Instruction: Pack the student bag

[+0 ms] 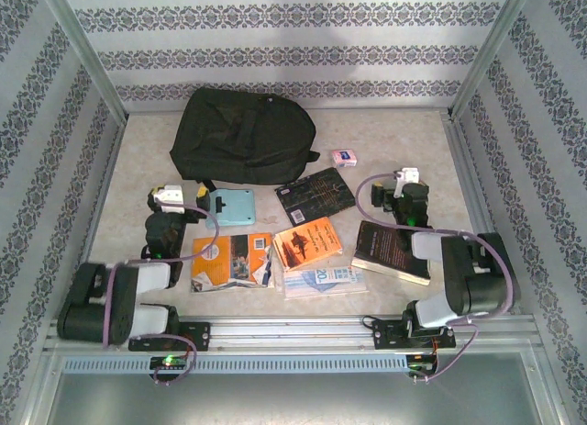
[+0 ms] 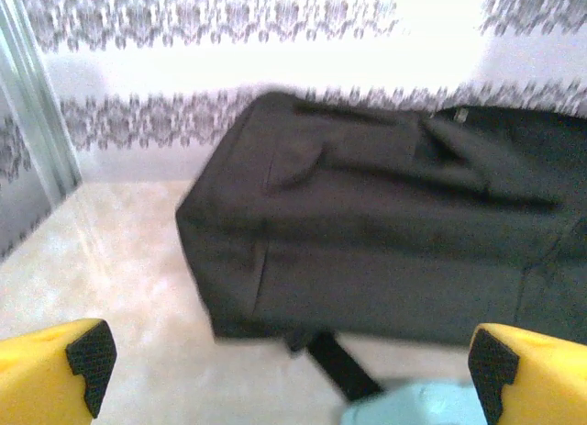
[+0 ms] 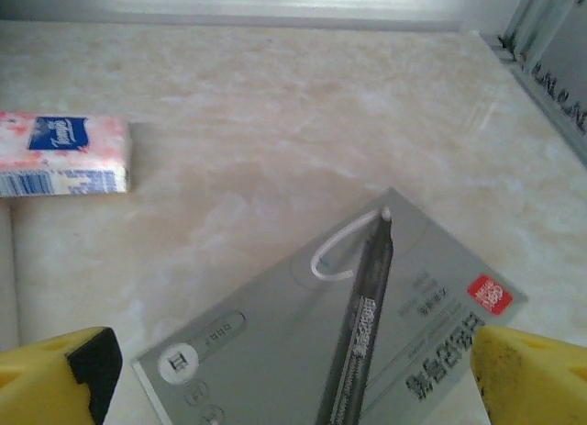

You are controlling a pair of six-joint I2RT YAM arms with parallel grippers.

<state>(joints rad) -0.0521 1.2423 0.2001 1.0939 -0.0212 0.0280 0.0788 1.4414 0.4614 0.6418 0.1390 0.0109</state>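
The student bag [image 1: 243, 136] lies flat and limp at the table's 11 o'clock, with no opening showing. The left gripper [image 1: 172, 194] and right gripper [image 1: 405, 179] both gape wide, empty. An orange book [image 1: 307, 243] pushed at the closed fabric would probably just shove the bag toward the back wall.

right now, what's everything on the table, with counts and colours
backpack: one, black, far side
tissue pack: one, pink and white, right of backpack
case: one, pale blue, in front of backpack
black book: one, centre
left orange book: one, near left
middle orange book: one, near centre
pad: one, blue and white, partly under it
dark book: one, near right
pen pack: one, grey, below right hand
left hand: one, yellow tips, open
right hand: one, yellow tips, open
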